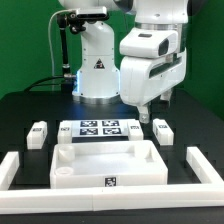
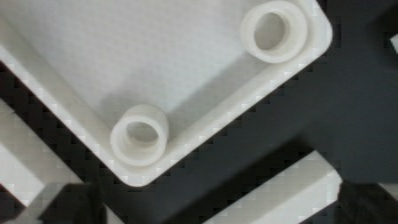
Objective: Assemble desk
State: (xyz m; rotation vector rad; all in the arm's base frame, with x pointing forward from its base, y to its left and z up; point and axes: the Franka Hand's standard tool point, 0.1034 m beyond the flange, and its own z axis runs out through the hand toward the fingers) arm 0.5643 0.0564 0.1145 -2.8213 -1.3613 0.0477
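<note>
While the gripper (image 1: 143, 108) hung spread and empty above the table (image 1: 25, 110), one desk panel (image 1: 108, 165) lay in front between two border bars (image 1: 20, 165). Two leg posts (image 1: 38, 132) flanked the marker board (image 1: 98, 128); the wrist view showed two corner holes (image 2: 143, 135).

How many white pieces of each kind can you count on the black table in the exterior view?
Desk top: 1
Legs: 4
Border bars: 3
Marker board: 1
Total: 9
</note>
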